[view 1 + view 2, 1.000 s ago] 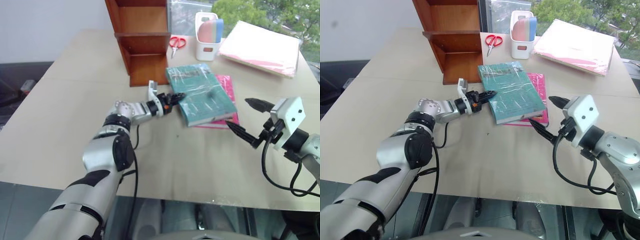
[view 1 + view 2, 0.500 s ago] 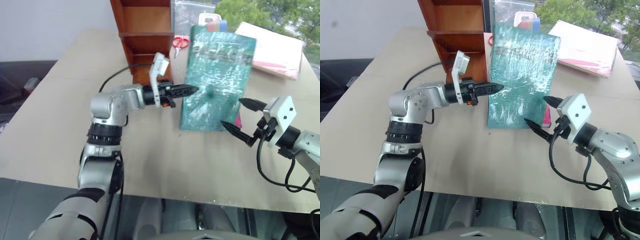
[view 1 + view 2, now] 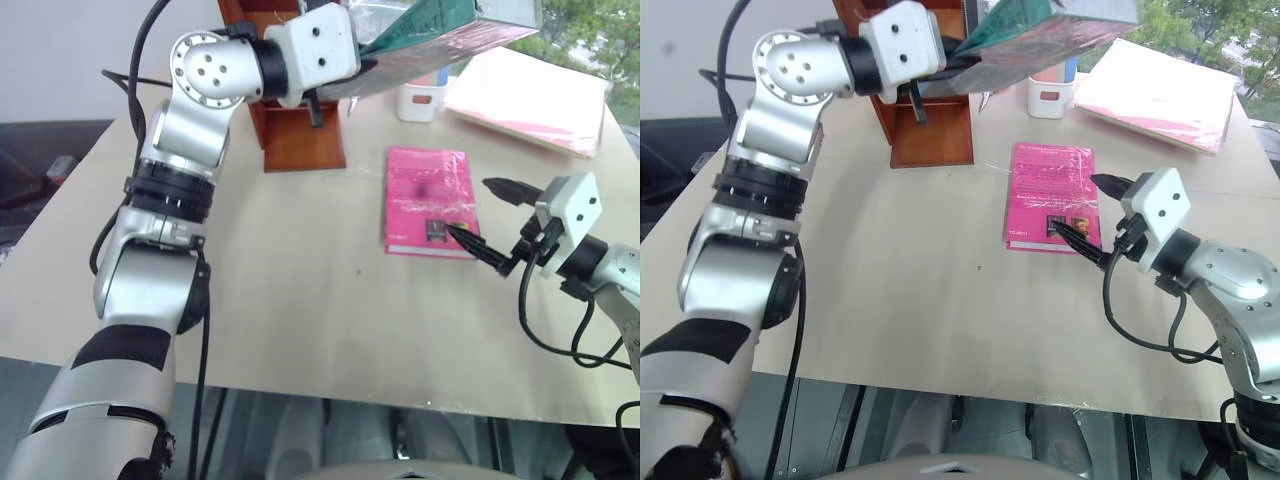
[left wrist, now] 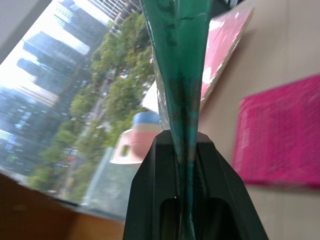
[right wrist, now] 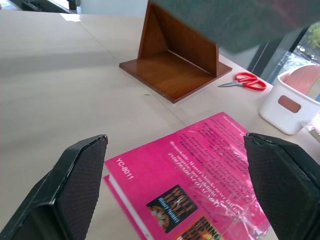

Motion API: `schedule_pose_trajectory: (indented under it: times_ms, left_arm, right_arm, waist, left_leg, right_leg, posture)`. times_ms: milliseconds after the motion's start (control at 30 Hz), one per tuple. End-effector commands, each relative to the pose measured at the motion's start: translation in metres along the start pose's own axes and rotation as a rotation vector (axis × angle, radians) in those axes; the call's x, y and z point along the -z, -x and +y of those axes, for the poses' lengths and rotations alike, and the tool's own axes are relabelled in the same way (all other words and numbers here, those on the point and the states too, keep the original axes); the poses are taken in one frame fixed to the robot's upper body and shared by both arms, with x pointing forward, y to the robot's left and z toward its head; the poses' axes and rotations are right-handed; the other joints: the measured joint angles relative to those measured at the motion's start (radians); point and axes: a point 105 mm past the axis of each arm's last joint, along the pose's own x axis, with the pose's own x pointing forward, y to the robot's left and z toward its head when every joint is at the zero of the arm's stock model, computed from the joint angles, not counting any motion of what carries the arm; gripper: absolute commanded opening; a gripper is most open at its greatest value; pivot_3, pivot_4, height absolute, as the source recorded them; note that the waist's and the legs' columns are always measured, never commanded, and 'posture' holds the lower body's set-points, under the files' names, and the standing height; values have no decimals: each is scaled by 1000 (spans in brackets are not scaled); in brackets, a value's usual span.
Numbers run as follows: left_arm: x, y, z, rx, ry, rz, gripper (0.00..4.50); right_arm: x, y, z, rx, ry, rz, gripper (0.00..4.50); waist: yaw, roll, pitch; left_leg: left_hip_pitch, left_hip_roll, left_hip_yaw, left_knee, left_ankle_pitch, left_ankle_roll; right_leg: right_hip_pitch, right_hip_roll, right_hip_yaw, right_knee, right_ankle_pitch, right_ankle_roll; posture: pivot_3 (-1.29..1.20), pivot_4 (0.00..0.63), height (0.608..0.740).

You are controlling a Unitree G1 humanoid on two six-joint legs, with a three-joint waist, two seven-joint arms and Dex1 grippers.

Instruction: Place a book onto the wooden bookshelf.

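Left gripper (image 4: pixel 186 165): clamped shut on one edge of the book, raised high above the table at about 11 o'clock in the head views.
Book (image 3: pixel 440 35): teal-green, glossy wrap, held in the air off the table and tilted, its free end reaching toward 1 o'clock over the white holder.
Wooden bookshelf (image 3: pixel 295 125): reddish-brown, standing on the table at about 12 o'clock, just behind and below the left gripper; the book was not in any compartment.
Scissors (image 5: pixel 246 81): red handles, lying flat on the table beside the bookshelf base.
Magenta book (image 3: pixel 428 200): lay flat on the table near the centre, at about 2 o'clock from the table's middle, wrapped in clear plastic.
White holder (image 3: pixel 420 98): upright at 12 to 1 o'clock, beyond the magenta book.
Pale pink folder stack (image 3: pixel 530 98): flat at the table's 2 o'clock corner.
Right gripper (image 3: pixel 490 222): jaws wide apart, holding nothing, at 3 o'clock, its lower fingertip over the near right corner of the magenta book; contact could not be told.
Table (image 3: pixel 300 290): beige, bare in its near half.
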Motion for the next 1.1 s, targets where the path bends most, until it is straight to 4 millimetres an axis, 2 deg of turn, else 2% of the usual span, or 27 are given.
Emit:
schedule_pose_trajectory:
  times_ms: [33, 167, 333, 500, 667, 767, 900, 1100]
  left_arm:
    - [-29, 2, 22, -19, -63, -103, 64]
    - [-49, -1, 23, -1, 8, -224, 64]
    - [-49, 2, 39, -43, -77, -196, 64]
    - [-29, 9, 54, -40, -247, -7, 64]
    - [0, 23, 66, 4, -301, 215, 64]
    - [17, 31, 65, 55, -314, 331, 64]
    - [36, 37, 63, 97, -310, 456, 64]
    - [54, 40, 56, 149, -291, 561, 64]
  right_arm:
    - [-11, -4, -1, 0, 41, -46, 4500]
    - [-13, -8, -2, 0, 48, -59, 4500]
    - [-22, -9, -10, 39, 63, -100, 4500]
    - [-32, -3, -10, 50, 72, -143, 4500]
    - [-36, -2, -10, 48, 72, -164, 4500]
    - [-44, -2, -14, 50, 80, -200, 4500]
    - [-69, 1, -20, 47, 74, -295, 4500]
    - [-74, 8, -21, 45, 110, -294, 4500]
  waist:
    - [-2, 0, 0]
    - [-2, 0, 0]
    - [-7, 0, 1]
    - [-6, 1, 1]
    - [-4, 1, 1]
    - [-4, 1, 1]
    - [-6, 1, 2]
    - [-5, 0, 2]
  left_leg:
    - [0, 0, 0, 0, 0, 0]
    - [-1, 0, 0, 0, 0, -1]
    - [0, 0, 0, 0, 1, -1]
    - [0, 0, 0, 0, 0, 0]
    - [0, 0, 0, 0, 0, 0]
    - [-1, 0, 0, 0, 0, 0]
    - [-1, 0, 0, 0, 0, 0]
    - [-1, 0, 1, 0, 0, 0]
  right_leg:
    - [0, 0, 0, 0, 0, 0]
    - [0, 0, 0, 0, 0, 0]
    - [-1, 0, 0, 1, 0, 0]
    - [-1, 0, 0, 1, 0, 0]
    - [-1, 0, 0, 1, 0, 0]
    - [-1, 0, 0, 1, 0, 0]
    - [-2, 0, 0, 2, 0, 0]
    - [-2, 0, 0, 1, 0, 0]
  posture:
    - [0, 150, 740]
    - [0, 150, 740]
    - [0, 150, 740]
    - [0, 150, 740]
    - [0, 150, 740]
    - [0, 150, 740]
    - [0, 150, 740]
    - [0, 150, 740]
